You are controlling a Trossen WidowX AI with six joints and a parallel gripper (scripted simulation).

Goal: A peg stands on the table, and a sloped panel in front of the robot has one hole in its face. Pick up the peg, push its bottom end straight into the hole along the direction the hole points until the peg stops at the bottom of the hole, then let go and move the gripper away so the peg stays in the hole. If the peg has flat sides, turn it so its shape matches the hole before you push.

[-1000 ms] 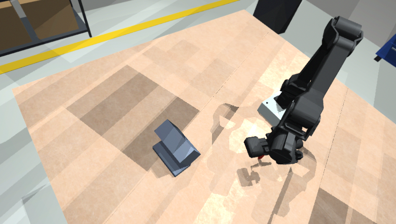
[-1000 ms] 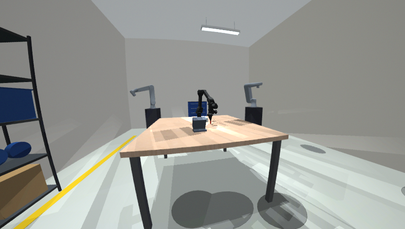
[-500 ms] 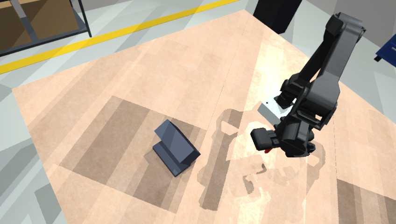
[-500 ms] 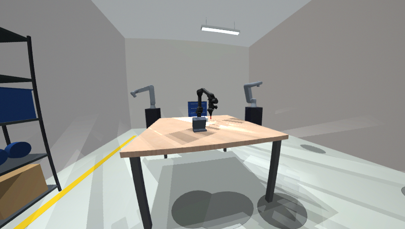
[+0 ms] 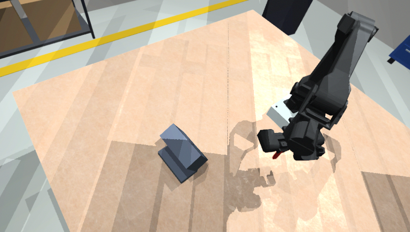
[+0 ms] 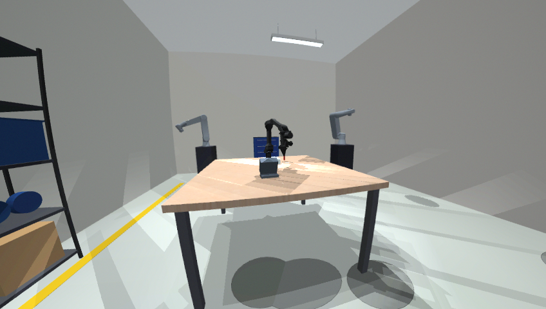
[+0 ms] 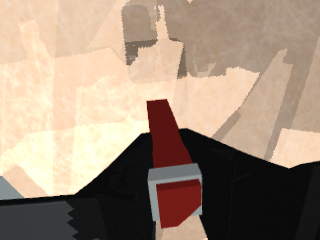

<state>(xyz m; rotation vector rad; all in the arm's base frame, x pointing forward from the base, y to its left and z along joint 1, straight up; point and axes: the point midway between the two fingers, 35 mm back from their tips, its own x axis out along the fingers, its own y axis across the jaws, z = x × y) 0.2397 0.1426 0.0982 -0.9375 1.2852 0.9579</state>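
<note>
The red peg (image 5: pixel 276 155) (image 6: pixel 284 158) (image 7: pixel 162 125) has flat sides and a grey collar around its upper end, where one corner looks cut off. My gripper (image 6: pixel 283 152) (image 7: pixel 164 140) is shut on the peg, with black fingers on both sides of it. The peg's lower end sticks out past the fingers, above the table. The blue-grey sloped panel block (image 5: pixel 183 146) (image 6: pixel 268 167) stands on its base plate, apart from the gripper, to its left in the top view. Its hole does not show in any view. The wrist view does not show the panel.
The wooden table (image 5: pixel 86 114) (image 6: pixel 214 191) bears the panel and the arm. A pale box (image 5: pixel 279 116) stands beside the arm's base. The arm's shadow falls across the table below the gripper. Shelves (image 6: pixel 42 107) and other grey arms (image 6: pixel 205 130) stand away from the table.
</note>
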